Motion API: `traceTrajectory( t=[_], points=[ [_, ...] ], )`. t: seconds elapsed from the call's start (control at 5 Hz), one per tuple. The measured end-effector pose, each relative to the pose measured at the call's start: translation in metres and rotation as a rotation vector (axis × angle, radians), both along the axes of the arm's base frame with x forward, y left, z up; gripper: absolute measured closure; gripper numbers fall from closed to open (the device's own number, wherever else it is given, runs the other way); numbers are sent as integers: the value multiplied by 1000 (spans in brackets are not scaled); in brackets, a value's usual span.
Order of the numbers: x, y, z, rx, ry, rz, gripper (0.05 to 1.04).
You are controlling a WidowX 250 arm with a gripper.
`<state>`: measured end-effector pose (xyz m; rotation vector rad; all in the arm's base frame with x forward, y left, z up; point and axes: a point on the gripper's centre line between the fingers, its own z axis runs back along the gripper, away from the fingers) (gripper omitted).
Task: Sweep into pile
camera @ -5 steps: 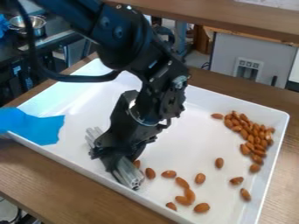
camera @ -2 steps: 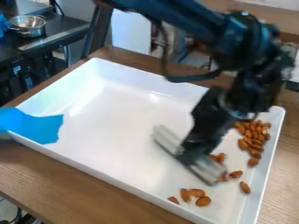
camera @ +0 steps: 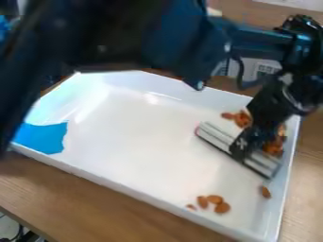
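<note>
The black gripper (camera: 245, 142) is low over the right part of the white tray (camera: 151, 137), shut on the middle of a grey, ribbed bar-shaped sweeper (camera: 217, 137). The sweeper lies slantwise, its lower right end close to the tray's right wall. Brown almonds (camera: 241, 118) are bunched along the sweeper's far side, partly hidden behind the gripper. A small group of almonds (camera: 214, 199) sits near the tray's front right, and a single almond (camera: 265, 192) lies just below the sweeper's right end.
Blue tape (camera: 43, 137) covers the tray's front left corner. The tray's raised rim surrounds the work area on a wooden table (camera: 95, 201). The arm's thick upper links hang across the top left, above the tray's back edge.
The gripper and sweeper have moved right across the tray from the front left side. Several almonds that were spread along the front have been pushed toward the right wall.
</note>
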<state>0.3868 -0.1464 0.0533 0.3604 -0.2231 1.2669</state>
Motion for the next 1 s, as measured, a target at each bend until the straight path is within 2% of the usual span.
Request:
traceTrajectory(
  t=[0.2, 0.4, 0.6, 0.8, 1.0],
  points=[
    [10, 7, 3, 3, -2, 38, 712],
    [-11, 10, 12, -79, 20, 11, 712],
    [-34, 15, 52, -153, 16, -14, 712],
    [-48, 29, 69, -180, 60, 5, 712],
    [-62, 34, 66, -163, 144, 34, 712]
  ],
)
